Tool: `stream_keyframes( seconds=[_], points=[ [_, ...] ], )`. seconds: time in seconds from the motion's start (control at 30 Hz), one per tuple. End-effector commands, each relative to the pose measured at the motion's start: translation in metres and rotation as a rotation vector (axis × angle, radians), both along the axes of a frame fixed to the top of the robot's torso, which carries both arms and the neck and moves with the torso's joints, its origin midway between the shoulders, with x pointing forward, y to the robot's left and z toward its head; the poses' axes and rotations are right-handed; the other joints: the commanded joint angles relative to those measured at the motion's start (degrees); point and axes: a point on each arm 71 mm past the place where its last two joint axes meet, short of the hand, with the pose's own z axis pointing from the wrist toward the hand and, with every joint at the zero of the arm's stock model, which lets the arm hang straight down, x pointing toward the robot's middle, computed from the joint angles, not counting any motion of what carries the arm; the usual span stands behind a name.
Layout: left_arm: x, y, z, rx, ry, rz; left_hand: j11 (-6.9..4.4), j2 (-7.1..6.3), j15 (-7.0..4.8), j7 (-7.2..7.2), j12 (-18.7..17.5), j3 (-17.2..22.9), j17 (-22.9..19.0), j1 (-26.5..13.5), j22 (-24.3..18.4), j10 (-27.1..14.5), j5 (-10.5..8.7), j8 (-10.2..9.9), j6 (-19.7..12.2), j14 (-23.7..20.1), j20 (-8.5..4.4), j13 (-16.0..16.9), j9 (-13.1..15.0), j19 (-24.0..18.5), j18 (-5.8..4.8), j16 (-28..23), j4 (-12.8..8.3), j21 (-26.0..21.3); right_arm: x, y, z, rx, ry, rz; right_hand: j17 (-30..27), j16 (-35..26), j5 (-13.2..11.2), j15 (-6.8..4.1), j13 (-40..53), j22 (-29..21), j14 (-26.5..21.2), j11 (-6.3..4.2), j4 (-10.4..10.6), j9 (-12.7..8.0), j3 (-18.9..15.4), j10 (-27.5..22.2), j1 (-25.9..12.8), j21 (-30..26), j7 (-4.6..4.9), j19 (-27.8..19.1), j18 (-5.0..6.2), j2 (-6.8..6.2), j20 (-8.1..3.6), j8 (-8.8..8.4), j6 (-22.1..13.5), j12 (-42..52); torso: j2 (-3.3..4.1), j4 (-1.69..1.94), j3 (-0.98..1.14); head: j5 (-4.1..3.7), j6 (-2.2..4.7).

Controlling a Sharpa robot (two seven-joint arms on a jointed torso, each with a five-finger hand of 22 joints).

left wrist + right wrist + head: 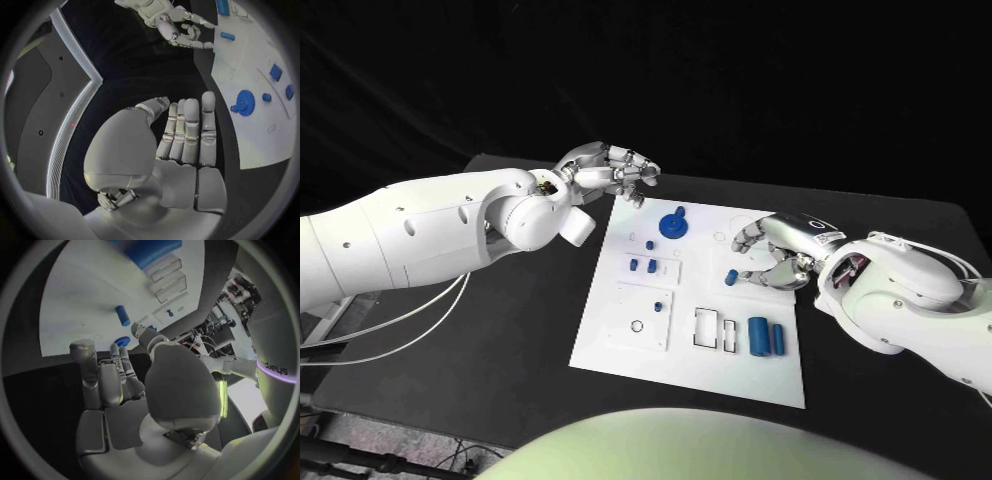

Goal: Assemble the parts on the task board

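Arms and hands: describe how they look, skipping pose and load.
Both arms have smooth white rounded shells. The left arm shows small dark dots, with white cables hanging beneath it. The left hand and right hand are silver metal, with segmented fingers and a domed thumb base.

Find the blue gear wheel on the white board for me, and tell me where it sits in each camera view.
Head view: the blue gear sits near the far end of the white board, just right of the left hand.
Left wrist view: the gear lies right of the fingers, on the board.
Right wrist view: I cannot make it out.
Shared landmark: the white board.
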Motion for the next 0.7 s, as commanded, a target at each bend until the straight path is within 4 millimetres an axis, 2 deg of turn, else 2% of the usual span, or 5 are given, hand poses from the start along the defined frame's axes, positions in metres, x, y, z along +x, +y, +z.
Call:
stream_keyframes(
  seconds=[0.03, 0.3, 0.43, 0.7],
  points=[
    [-0.001, -0.002, 0.001, -0.011, 0.0, -0.021, -0.02, 0.15, -0.08, -0.06, 0.3, 0.0, -0.1, -0.5, -0.1, -0.3, 0.05, 0.3, -0.3, -0.3, 0.21, -0.1, 0.1, 0.1, 0.53, -0.2, 0.3, -0.2, -0.001, 0.0, -0.009, -0.058, 0.038, -0.003, -0.2, -0.2, -0.4, 0.04, -0.1, -0.1, -0.4, 0.06, 0.6, -0.3, -0.8, -0.5, 1.0, -0.4, 0.03, -0.4, 0.67, -0.12, 0.05, 0.3, -0.5, 0.4, 0.02, 0.08, 0.01, -0.13, 0.01],
    [-0.001, -0.002, 0.001, -0.01, 0.003, -0.021, -0.05, 0.22, -0.09, -0.06, 0.3, 0.0, -0.1, -0.4, -0.1, -0.3, 0.08, 0.4, -0.3, -0.3, 0.21, -0.1, 0.1, 0.1, 0.54, -0.2, 0.3, -0.2, 0.0, 0.004, -0.018, -0.081, 0.047, 0.003, 0.0, 0.1, -0.4, -0.07, -0.2, 0.4, -0.2, -0.08, 1.4, -0.6, -0.7, -0.2, 2.0, 0.4, 0.05, 0.1, 0.53, 0.22, 0.0, 0.85, -0.3, 1.4, 0.07, 0.06, -0.05, -0.2, 0.01],
    [-0.001, -0.002, 0.001, -0.009, 0.003, -0.021, -0.05, 0.24, -0.1, -0.06, 0.3, 0.1, -0.1, -0.4, -0.1, -0.3, 0.12, 0.4, -0.3, -0.3, 0.21, -0.1, 0.1, 0.1, 0.55, -0.2, 0.2, -0.2, 0.0, 0.007, -0.022, -0.082, 0.051, 0.007, 0.6, 0.7, -0.3, -0.27, -0.3, 1.1, 0.3, -0.28, 2.1, -0.9, 0.5, 0.6, 2.7, 1.8, 0.1, 1.0, 0.29, 0.34, -0.19, 1.54, 0.4, 2.6, 0.05, 0.04, -0.09, -0.27, 0.01],
    [-0.001, -0.002, 0.001, -0.01, 0.004, -0.024, -0.05, 0.24, -0.1, -0.06, 0.3, 0.1, -0.1, -0.4, -0.1, -0.3, 0.12, 0.4, -0.3, -0.3, 0.21, -0.1, 0.1, 0.1, 0.55, -0.2, 0.2, -0.2, 0.001, 0.013, -0.025, -0.058, 0.044, 0.008, 2.7, 2.4, -0.2, -1.07, -1.1, 3.8, 2.1, -1.07, 3.9, -2.3, 7.5, 4.9, 1.8, 6.7, -0.51, 4.1, -0.64, -0.38, -0.94, 2.93, 2.1, 4.4, 0.05, 0.12, -0.04, -0.45, 0.01]
  ],
)
